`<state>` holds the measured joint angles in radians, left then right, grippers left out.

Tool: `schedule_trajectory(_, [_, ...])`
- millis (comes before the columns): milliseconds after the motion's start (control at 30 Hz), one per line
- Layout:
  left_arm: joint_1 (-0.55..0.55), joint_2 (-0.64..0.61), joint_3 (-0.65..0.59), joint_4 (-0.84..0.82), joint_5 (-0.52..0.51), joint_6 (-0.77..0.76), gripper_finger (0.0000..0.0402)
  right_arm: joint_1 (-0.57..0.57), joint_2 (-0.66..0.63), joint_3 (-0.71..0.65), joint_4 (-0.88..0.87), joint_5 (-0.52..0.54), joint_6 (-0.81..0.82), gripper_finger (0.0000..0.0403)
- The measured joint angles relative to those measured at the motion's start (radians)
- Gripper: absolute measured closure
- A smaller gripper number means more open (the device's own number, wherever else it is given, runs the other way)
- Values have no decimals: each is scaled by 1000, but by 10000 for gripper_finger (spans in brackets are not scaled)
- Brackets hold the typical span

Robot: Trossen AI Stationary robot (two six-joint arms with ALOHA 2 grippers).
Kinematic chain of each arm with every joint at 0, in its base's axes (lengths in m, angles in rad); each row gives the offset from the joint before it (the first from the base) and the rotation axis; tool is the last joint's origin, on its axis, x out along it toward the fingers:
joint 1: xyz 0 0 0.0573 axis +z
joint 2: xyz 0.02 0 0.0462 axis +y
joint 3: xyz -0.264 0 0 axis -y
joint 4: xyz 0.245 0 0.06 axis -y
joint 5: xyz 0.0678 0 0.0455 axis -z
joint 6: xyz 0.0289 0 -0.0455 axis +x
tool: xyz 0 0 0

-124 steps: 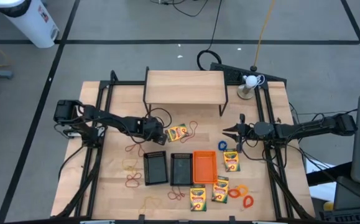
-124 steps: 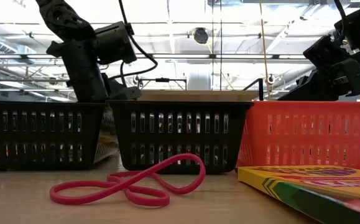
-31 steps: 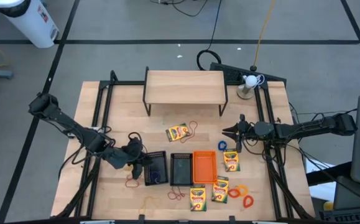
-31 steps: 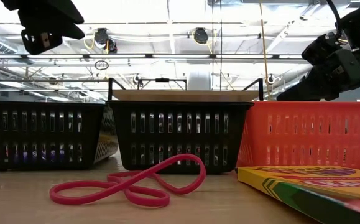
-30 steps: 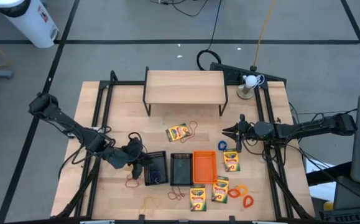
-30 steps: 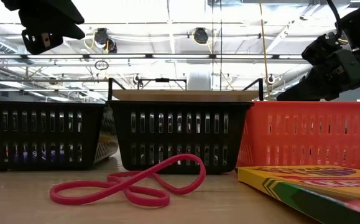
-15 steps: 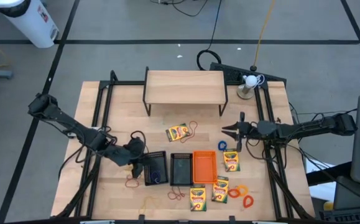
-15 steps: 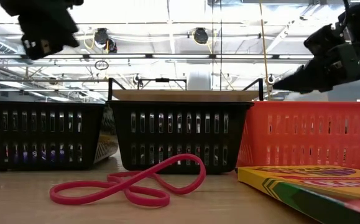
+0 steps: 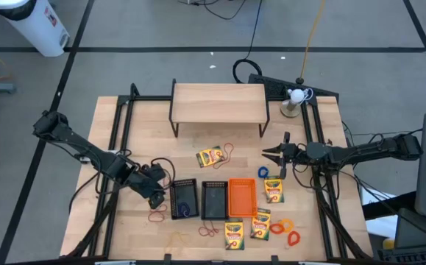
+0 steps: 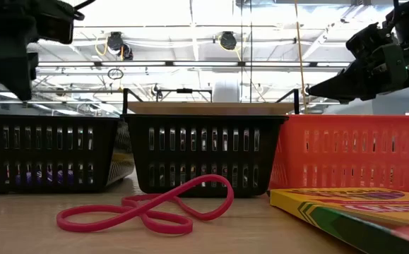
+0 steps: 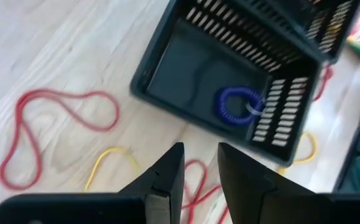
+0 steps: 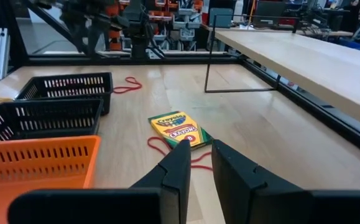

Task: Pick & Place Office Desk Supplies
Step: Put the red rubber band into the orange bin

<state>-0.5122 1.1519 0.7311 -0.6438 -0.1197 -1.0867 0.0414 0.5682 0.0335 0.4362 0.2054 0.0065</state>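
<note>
A blue coiled band (image 11: 237, 102) is seen lying inside the left black mesh tray (image 9: 184, 199), so one item at least can be counted as sorted. The middle black tray (image 9: 213, 200) and the orange tray (image 9: 242, 196) look empty from above.

The left gripper (image 9: 157, 197) is held just off the left tray's 9 o'clock edge, above the table. In its wrist view the fingers (image 11: 167, 174) stand narrowly apart with nothing between them. Beneath it, a red band (image 11: 49, 124) and a yellow band (image 11: 111, 165) are still loose on the wood.

Plenty is left out. One crayon box (image 9: 210, 157) lies at 12 o'clock of the trays, with a thin red band (image 9: 227, 153) touching its side. Another crayon box (image 9: 273, 190) sits at 3 o'clock of the orange tray, and two more boxes (image 9: 234, 234) (image 9: 260, 223) lie at 6 o'clock of the trays. Orange bands (image 9: 282, 227) are scattered toward 5 o'clock, and a blue band (image 9: 263, 172) rests near the right arm.

The right gripper (image 9: 270, 154) is poised over the table at 2 o'clock of the trays, aimed toward the far crayon box (image 12: 178, 127); its fingers are nearly together and empty.

By this showing, the job is judged to be in its early part, with most of it left.
</note>
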Motion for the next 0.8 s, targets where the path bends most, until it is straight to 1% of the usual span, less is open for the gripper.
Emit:
schedule_trajectory(67, [0,0,0,-52,16,0,302,0,0,0,0,0,13,344])
schedule_trajectory(167, [0,0,0,-174,15,-19,302,0,0,0,-7,0,31,344])
schedule_trajectory(300, [0,0,0,-314,-5,-65,302,0,0,0,-19,0,51,344])
schedule_trajectory(367, [0,0,0,-354,-11,-76,302,0,0,0,-23,-1,61,344])
schedule_trajectory(433, [1,0,0,-359,-19,-61,302,0,0,0,-22,-1,61,344])
schedule_trajectory(633, [11,0,0,-343,-118,-11,302,0,0,0,-22,-1,61,344])
schedule_trajectory(800, [54,0,-16,-345,-114,-15,302,0,0,0,-23,-1,61,344])
